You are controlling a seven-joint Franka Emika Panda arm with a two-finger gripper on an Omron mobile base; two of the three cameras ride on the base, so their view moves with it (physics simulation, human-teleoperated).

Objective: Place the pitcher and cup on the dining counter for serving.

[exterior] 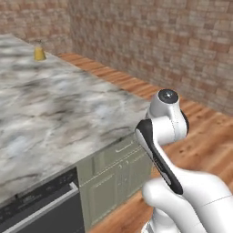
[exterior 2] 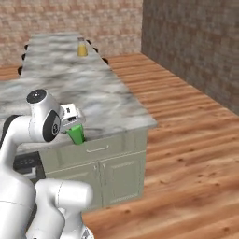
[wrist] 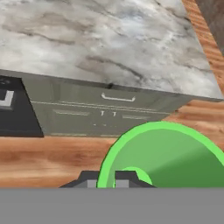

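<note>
From my station I am looking at the scene from the left side to the right side. At the far left, the pitcher (exterior: 39, 53) is standing upright on the far part of the long marbled table (exterior: 59, 109); in the right base view I am seeing the same pitcher (exterior 2: 82, 48) far away, near the right edge of the slab (exterior 2: 70, 74). It is well apart from the arm.

Under the near edge of the table, a dark appliance front (exterior: 43, 209) is sitting at the left, and grey-green cabinets (exterior: 118, 175) with a drawer are sitting to the right of it. In the hand view I am seeing these cabinets (wrist: 105, 109) below the marbled top (wrist: 100, 39).

Nearer to me, the tool (exterior 2: 74, 125) is clenched on the cup (exterior 2: 76, 134). The cup is hanging in the air, a little tilted, in front of the table's near edge and not touching the top. In the hand view the green cup (wrist: 170, 157) is very close, its open rim is facing the camera, and the fingertips (wrist: 127, 177) are pressing at its rim.

To the right, the wooden floor (exterior 2: 186, 140) is running toward the brick wall (exterior 2: 196, 42).
</note>
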